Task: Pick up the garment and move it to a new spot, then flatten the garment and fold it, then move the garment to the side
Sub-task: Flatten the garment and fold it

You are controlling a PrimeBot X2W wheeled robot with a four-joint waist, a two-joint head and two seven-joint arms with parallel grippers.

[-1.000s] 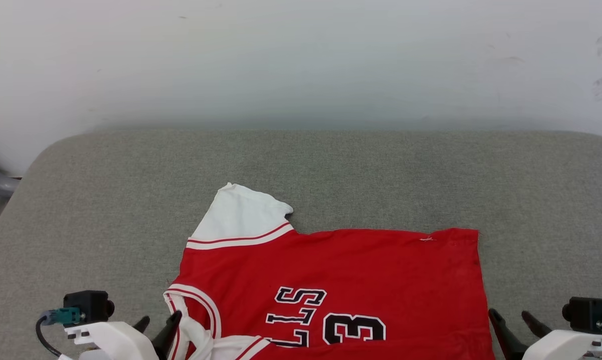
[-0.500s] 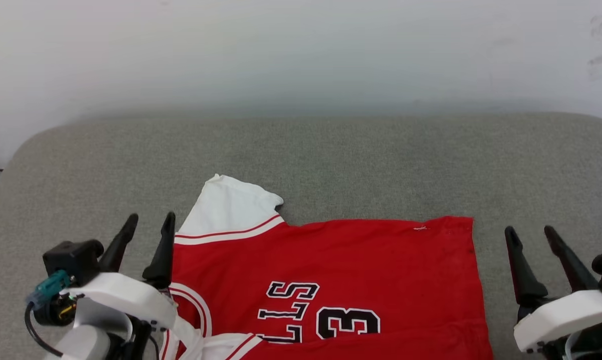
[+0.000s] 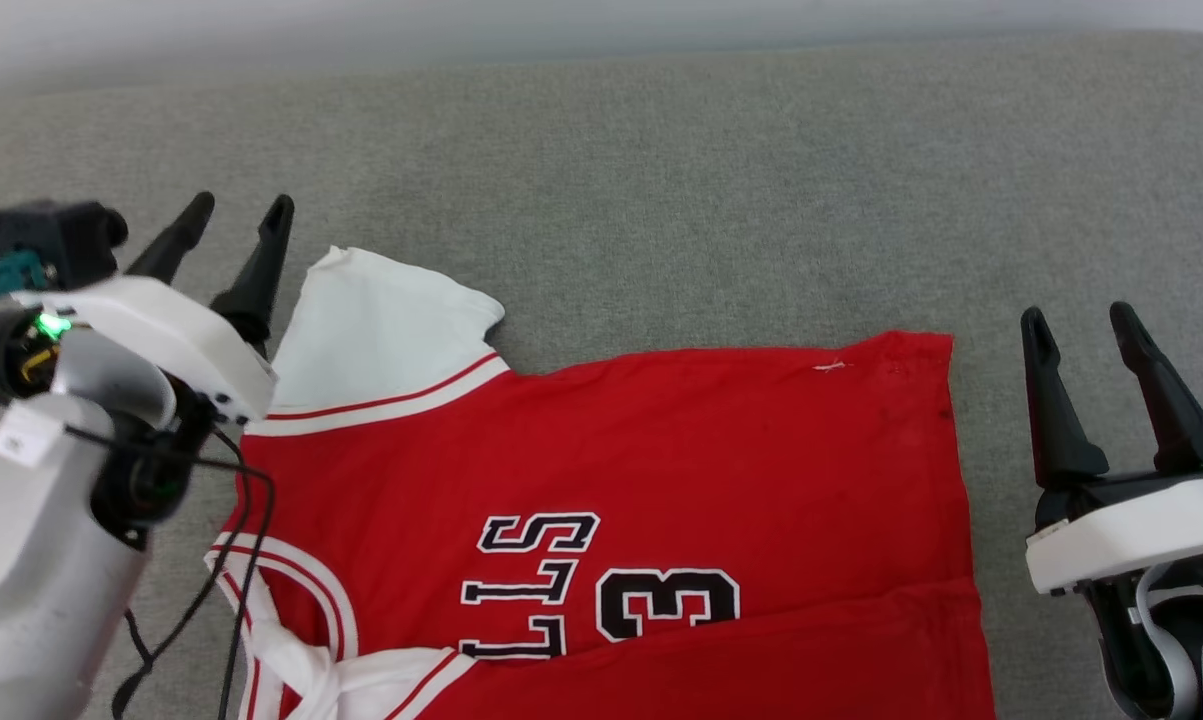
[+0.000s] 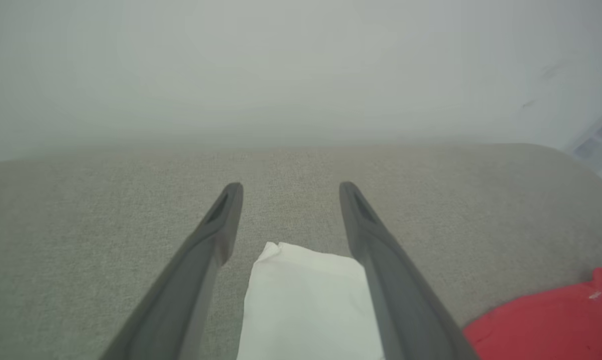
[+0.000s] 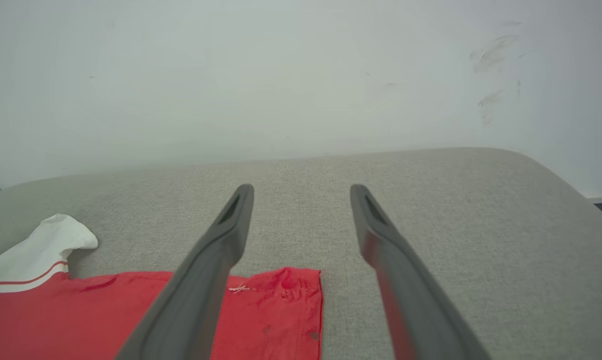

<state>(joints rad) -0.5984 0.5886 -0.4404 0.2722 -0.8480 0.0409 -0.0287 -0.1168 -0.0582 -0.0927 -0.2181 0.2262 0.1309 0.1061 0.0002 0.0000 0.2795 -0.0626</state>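
The red jersey (image 3: pixel 721 450) is cut off by the head view's bottom edge, and its black lettering (image 3: pixel 526 585) is seen only in part.

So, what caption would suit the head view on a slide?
Open left gripper and open right gripper flank a red jersey lying on a grey padded surface.

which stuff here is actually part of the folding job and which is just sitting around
Part of the job:
- red jersey, spread on the surface, near edge partly folded
- left gripper, open, empty
- right gripper, open, empty

Just there:
- grey padded surface under the jersey
- white wall behind it
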